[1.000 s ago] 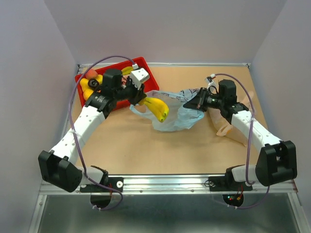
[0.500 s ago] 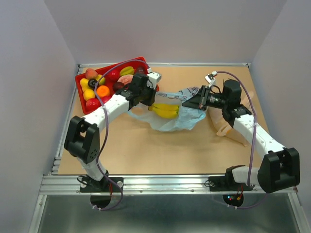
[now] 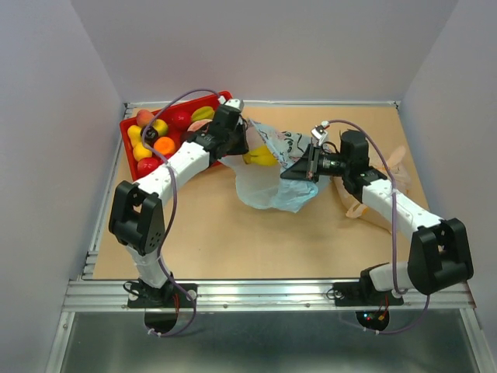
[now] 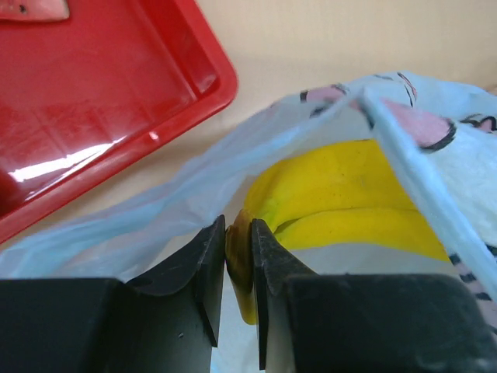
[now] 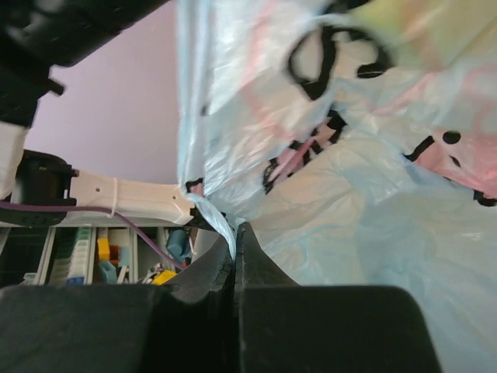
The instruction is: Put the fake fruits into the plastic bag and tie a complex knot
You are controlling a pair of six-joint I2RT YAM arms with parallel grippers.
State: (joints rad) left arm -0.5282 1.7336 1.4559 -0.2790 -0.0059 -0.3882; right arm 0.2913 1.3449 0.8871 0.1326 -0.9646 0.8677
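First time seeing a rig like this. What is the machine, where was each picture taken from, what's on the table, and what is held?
This is a two-armed robot bolted at the near edge of a table. The wide picture looks down from above and behind it. The other two come from a camera on each wrist, with that arm's dark fingers at the bottom. The left fingers pinch the end of a yellow banana bunch, at the mouth of a light-blue plastic bag. The right fingers are shut on the bag's film, lifting its edge. More fake fruits lie in a red tray; a beige bag lies at the right.
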